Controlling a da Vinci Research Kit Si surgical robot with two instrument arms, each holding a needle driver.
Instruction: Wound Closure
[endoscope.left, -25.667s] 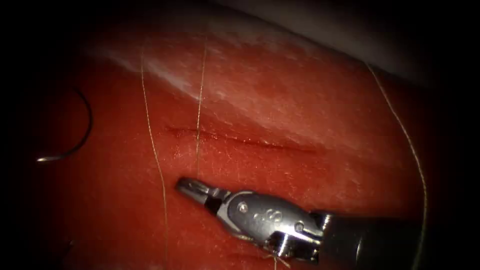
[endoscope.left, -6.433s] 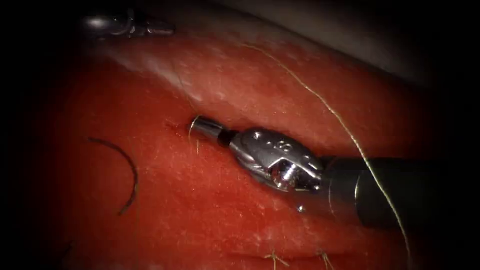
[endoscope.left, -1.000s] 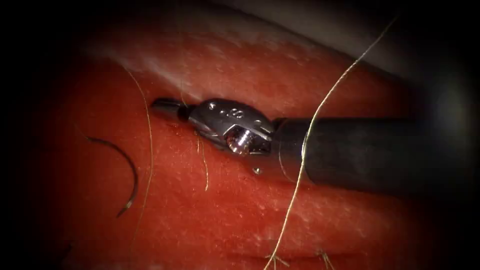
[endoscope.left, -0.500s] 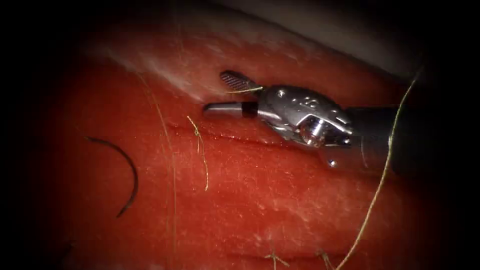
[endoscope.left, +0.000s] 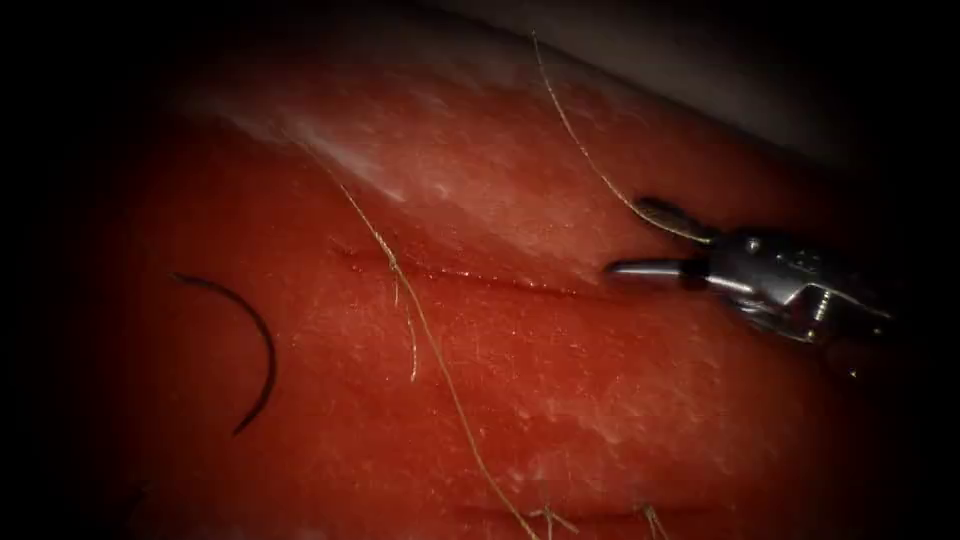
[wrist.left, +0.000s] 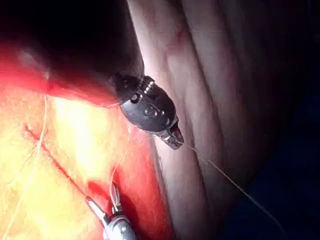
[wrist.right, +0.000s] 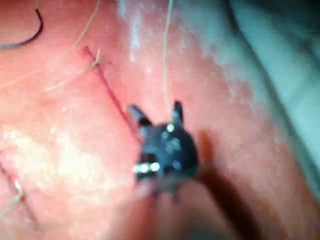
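We see the right tool (endoscope.left: 655, 240) has pulled back from mid-cut to the right of the frame, fingers wide, a thread (endoscope.left: 590, 160) strand lying across the upper one. The left tool (wrist.left: 175, 137) grips thread. The needle (endoscope.left: 255, 345) stays free on the tissue (endoscope.left: 560, 390), lower left of the cut (endoscope.left: 470, 278); a knotted stitch (endoscope.left: 392, 265) with a short tail suggests one stitch done.

A surgical training lab: a slab of tissue (endoscope.left: 560, 380) with a practice cut (endoscope.left: 480, 280) under endoscope light.
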